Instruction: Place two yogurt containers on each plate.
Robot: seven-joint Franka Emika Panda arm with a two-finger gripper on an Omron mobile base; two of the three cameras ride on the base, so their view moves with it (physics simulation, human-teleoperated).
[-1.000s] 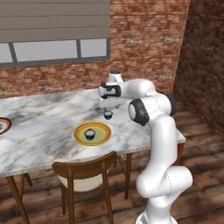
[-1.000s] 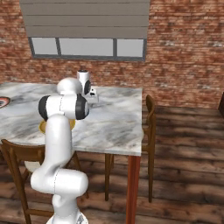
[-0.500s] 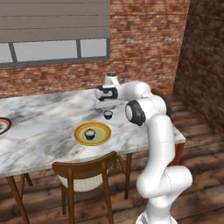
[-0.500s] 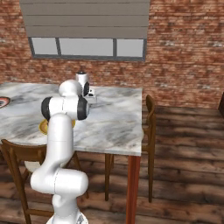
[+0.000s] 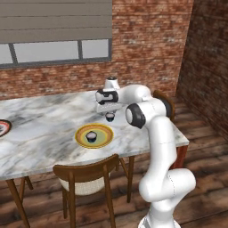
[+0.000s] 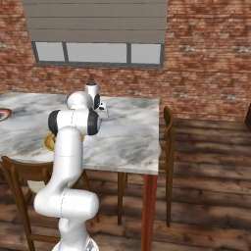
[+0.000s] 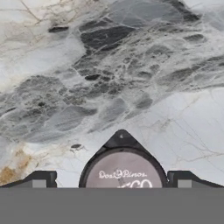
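A yogurt container [image 5: 109, 116] stands on the marble table just right of the yellow-orange plate [image 5: 103, 137]. My gripper [image 5: 108, 110] points down right above it, open. In the hand view its pale printed lid [image 7: 123, 169] lies between my two fingertips [image 7: 40, 182], with a gap on each side. Another yogurt container [image 5: 91, 136] sits in that plate's greenish centre. The red-rimmed plate [image 5: 3, 128] lies at the table's far left edge; nothing shows on the visible part.
The marble table [image 5: 44, 116] runs left under a window. A wooden chair [image 5: 84, 176] is tucked in at the near side below the yellow plate, another chair [image 6: 168, 122] at the right end. A brick wall stands behind.
My hand has dropped slightly over the yogurt container on the table. The containers and plates have not moved.
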